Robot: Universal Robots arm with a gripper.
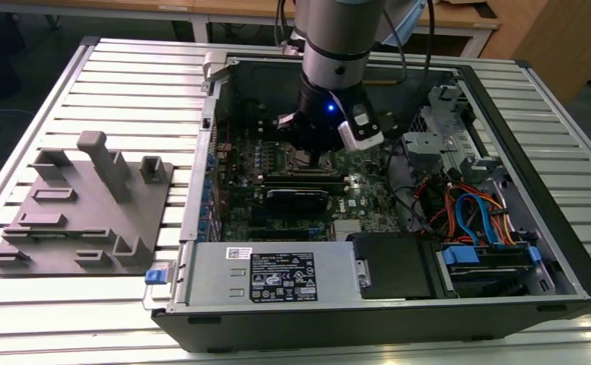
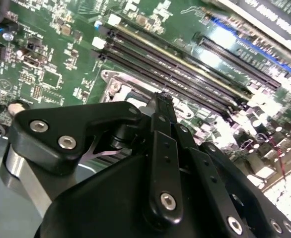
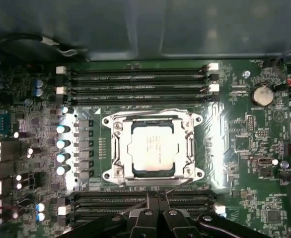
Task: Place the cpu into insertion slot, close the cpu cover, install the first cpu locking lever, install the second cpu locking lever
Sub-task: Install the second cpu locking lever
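The cpu [image 3: 153, 148] lies flat in the insertion slot [image 3: 109, 173] with its silver-grey top showing. The cpu cover [image 3: 116, 148] is folded down around it as a silver frame. One thin wire lever [image 3: 150, 111] lies along the socket edge beside the memory slots. Another lever [image 3: 178, 182] runs slightly askew along the opposite edge, close to my fingertips. My gripper [image 3: 158, 197] is shut with nothing between its fingers, its tips just off that edge. The second wrist view shows the gripper [image 2: 161, 101] pressed together over the socket's metal rim [image 2: 116, 82]. In the exterior view my gripper [image 1: 313, 156] hangs inside the case.
The open computer case [image 1: 376, 319] lies on a slatted table, with a power supply [image 1: 265, 277] at the front and coloured cables [image 1: 473, 213] on the exterior view's right. Long black memory slots [image 3: 135, 74] flank the socket. A grey fixture [image 1: 82, 205] stands on the exterior view's left.
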